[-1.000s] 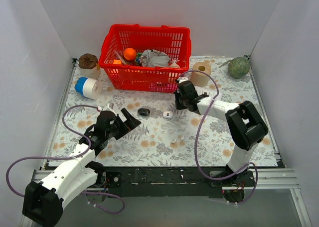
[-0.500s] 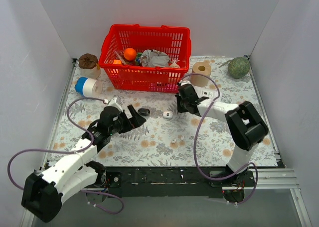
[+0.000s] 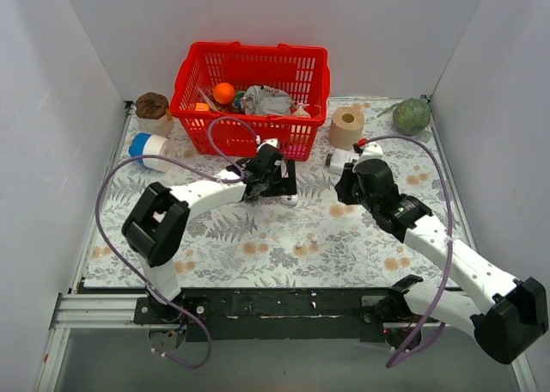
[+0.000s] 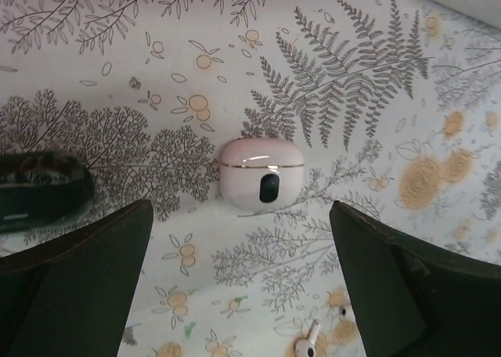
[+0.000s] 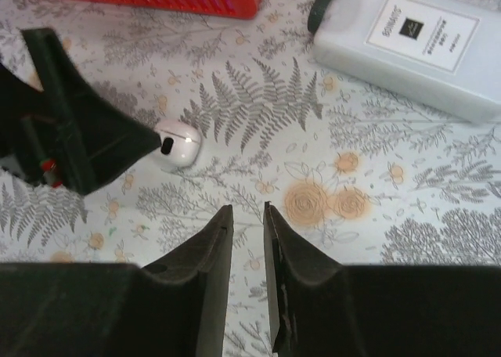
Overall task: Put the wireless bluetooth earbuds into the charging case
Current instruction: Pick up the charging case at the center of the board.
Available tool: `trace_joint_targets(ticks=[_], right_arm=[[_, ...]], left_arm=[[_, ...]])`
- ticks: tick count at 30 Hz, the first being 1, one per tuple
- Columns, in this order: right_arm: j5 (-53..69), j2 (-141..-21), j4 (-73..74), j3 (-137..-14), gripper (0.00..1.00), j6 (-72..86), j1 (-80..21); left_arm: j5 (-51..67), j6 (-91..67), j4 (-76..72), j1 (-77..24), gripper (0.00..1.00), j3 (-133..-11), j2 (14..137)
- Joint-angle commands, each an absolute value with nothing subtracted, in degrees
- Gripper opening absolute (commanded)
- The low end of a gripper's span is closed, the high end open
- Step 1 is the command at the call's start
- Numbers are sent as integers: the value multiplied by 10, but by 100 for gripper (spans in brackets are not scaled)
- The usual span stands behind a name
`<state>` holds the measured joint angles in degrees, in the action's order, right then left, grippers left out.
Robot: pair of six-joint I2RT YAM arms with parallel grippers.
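Note:
A closed white charging case (image 4: 261, 171) lies on the floral mat, also seen from above (image 3: 290, 199) and in the right wrist view (image 5: 176, 144). A black case (image 4: 39, 189) lies to its left. A tiny white earbud (image 4: 307, 341) lies on the mat below the white case, and small white buds show from above (image 3: 299, 249). My left gripper (image 4: 241, 210) is wide open and empty, hovering over the white case (image 3: 277, 184). My right gripper (image 5: 246, 208) has its jaws almost together with nothing between them, to the right of the case (image 3: 344, 188).
A red basket (image 3: 249, 130) of items stands at the back. A white bottle (image 5: 407, 48) lies near the right gripper. A paper roll (image 3: 346, 127), a green ball (image 3: 412, 115), a blue-and-white roll (image 3: 150, 151) and a brown object (image 3: 152, 106) sit along the back.
My left arm has swung from the left side to the middle and now hovers over the cases. My right arm has pulled back to the right, away from the white case.

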<state>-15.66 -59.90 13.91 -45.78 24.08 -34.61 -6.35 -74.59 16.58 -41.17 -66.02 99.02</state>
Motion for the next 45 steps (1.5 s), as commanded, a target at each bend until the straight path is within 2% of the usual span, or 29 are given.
trace_joint_targets(ticks=[1,6,17,21,22,28,31,32,37,38,40,41,42,45], right_arm=[[-153,-544,196,-432,30,237,-346],[-144,-519,205,-421,31,227,-346],[-149,-483,207,-402,31,220,-346],[-150,-475,209,-398,32,220,-346],[-150,-475,210,-396,32,221,-346],[-152,-473,212,-396,32,221,-346],[-148,-474,212,-396,32,223,-346],[-147,-474,212,-395,32,223,-346],[-149,-469,214,-392,32,227,-346],[-148,-469,214,-392,32,227,-346],[-144,-469,213,-392,32,229,-346],[-139,-468,211,-392,32,229,-346],[-135,-468,203,-392,31,229,-346],[-90,-468,187,-396,32,216,-346]], left_arm=[[-126,-700,216,-438,98,-731,1035],[-146,-696,236,-451,98,-789,1098],[-221,-701,284,-476,98,-835,1176],[-223,-697,282,-476,91,-834,1182],[-222,-694,282,-476,86,-835,1185],[-203,-695,270,-476,73,-813,1177],[-194,-693,265,-476,62,-804,1178],[-193,-693,265,-476,54,-803,1177],[-185,-695,248,-476,43,-777,1158],[-184,-695,238,-477,33,-773,1153],[-183,-693,229,-477,23,-756,1130],[-183,-691,215,-479,15,-749,1120],[-184,-687,206,-480,1,-741,1107],[-185,-663,156,-488,0,-692,1035]])
